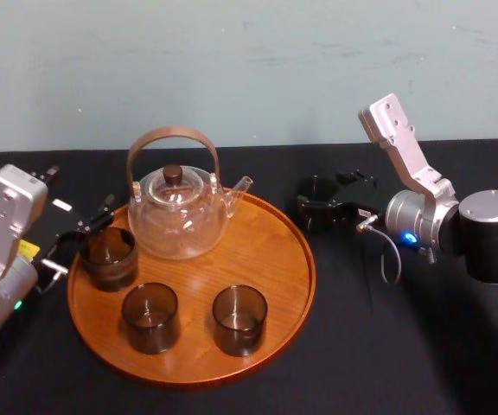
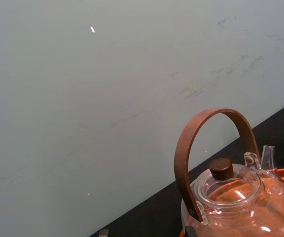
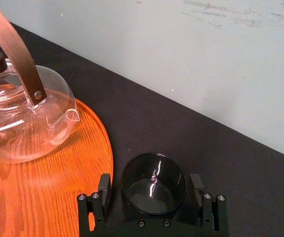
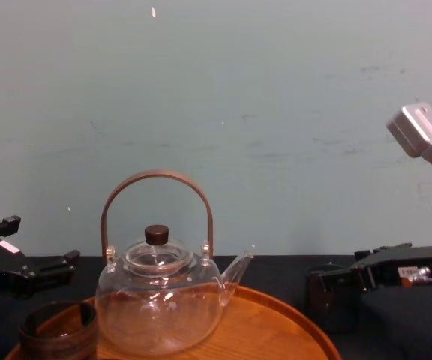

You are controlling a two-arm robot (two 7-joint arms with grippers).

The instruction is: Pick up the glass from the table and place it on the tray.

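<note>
A dark smoky glass (image 1: 316,201) stands on the black table (image 1: 387,346), just right of the round wooden tray (image 1: 305,259). My right gripper (image 1: 311,206) is open around the glass, one finger on each side. The right wrist view shows the glass (image 3: 153,183) upright between the fingers (image 3: 104,186), with a small gap on both sides, beside the tray's edge (image 3: 97,163). From the chest, the glass (image 4: 328,296) sits at the right gripper (image 4: 336,289), right of the tray (image 4: 276,322). My left gripper (image 1: 80,238) hangs open at the tray's left rim.
On the tray stand a clear glass teapot (image 1: 178,207) with an arched brown handle, a ribbed dark cup (image 1: 108,257) close to the left gripper, and two smoky tumblers (image 1: 150,317) (image 1: 239,320) near the front. Bare tray wood (image 1: 258,251) lies right of the teapot.
</note>
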